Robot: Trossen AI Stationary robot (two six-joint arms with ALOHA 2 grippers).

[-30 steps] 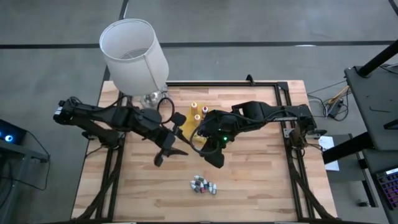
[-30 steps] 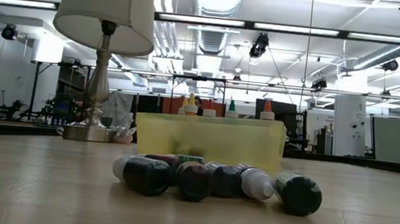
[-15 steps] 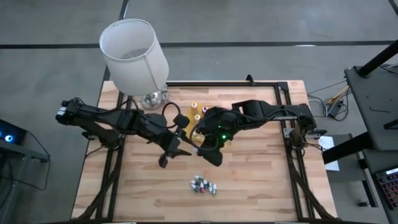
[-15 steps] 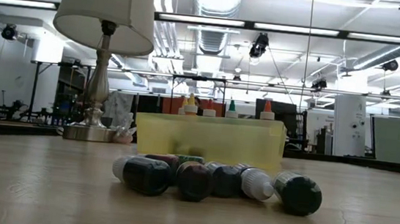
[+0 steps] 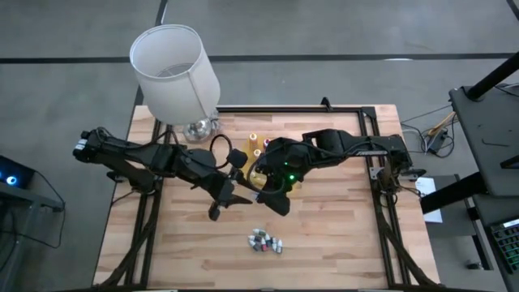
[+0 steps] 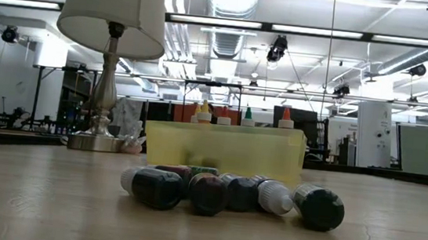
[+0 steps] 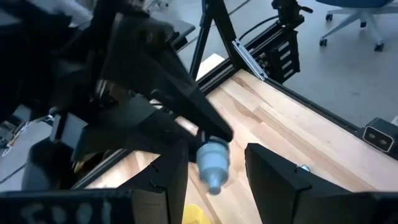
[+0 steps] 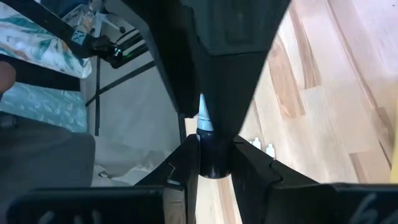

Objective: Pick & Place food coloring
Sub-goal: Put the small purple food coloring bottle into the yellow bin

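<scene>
A dark vial sits pinched between the right fingers.

This is looking like a robotics lab in a large industrial hall. Exposed ducts and strip lights are running under a high open ceiling, with more metal-framed stands standing across the room behind. The wooden worktop is sitting on a black metal frame over bare concrete floor, cables are trailing beside it, and an office chair is standing nearby.
</scene>
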